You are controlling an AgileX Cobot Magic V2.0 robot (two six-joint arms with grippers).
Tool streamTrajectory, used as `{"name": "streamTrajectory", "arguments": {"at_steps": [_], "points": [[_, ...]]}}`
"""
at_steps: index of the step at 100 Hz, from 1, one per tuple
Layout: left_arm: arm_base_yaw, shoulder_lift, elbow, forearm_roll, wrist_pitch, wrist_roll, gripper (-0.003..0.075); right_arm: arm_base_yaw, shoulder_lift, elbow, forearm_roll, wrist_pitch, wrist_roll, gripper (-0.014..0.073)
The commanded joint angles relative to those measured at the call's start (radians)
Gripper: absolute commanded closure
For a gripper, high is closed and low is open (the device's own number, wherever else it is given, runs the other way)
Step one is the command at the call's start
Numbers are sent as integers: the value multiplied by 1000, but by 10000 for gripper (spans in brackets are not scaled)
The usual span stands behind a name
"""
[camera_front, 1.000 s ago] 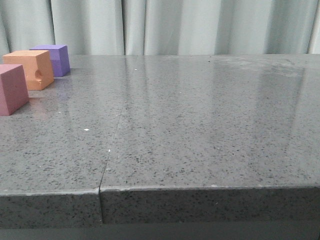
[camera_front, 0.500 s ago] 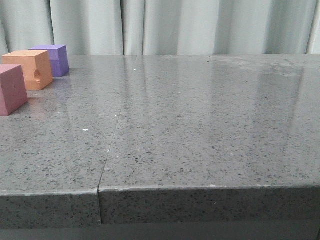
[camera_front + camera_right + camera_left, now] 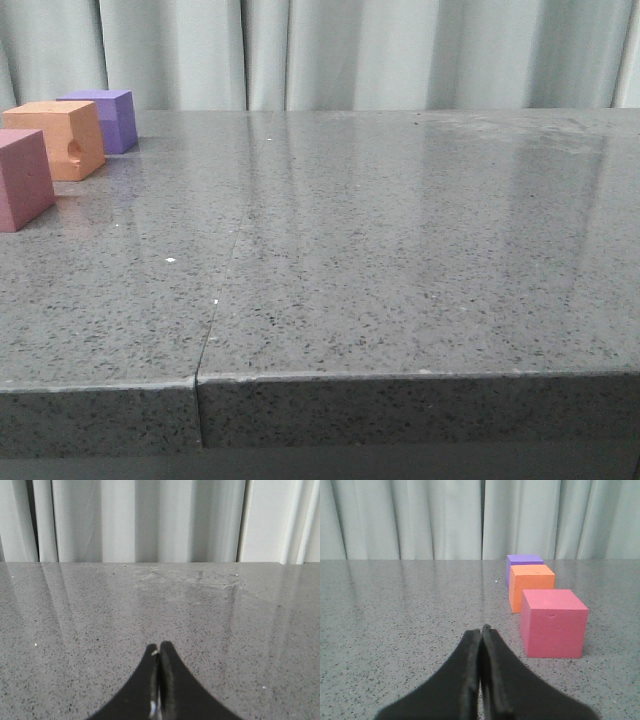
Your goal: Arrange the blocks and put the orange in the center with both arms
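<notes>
The orange cube, matte and foam-like with a round hole in one face, is sitting on the speckled grey stone counter near its far left part. The purple cube is standing just behind the orange cube, the pink cube just in front. No writing is showing. The left hand and right hand are both staying pressed closed on nothing, apart from the orange cube.
</notes>
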Motion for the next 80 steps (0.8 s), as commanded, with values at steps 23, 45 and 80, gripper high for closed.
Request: {"name": "streamTrajectory", "arguments": {"at_steps": [23, 45, 80], "points": [[1, -29, 39, -9, -84, -3, 741, -7, -83, 61, 35, -32, -4, 662], [1, -29, 39, -9, -84, -3, 741, -7, -117, 62, 37, 6, -4, 662], [1, -29, 39, -9, -84, -3, 741, -7, -117, 62, 35, 8, -4, 662]]}}
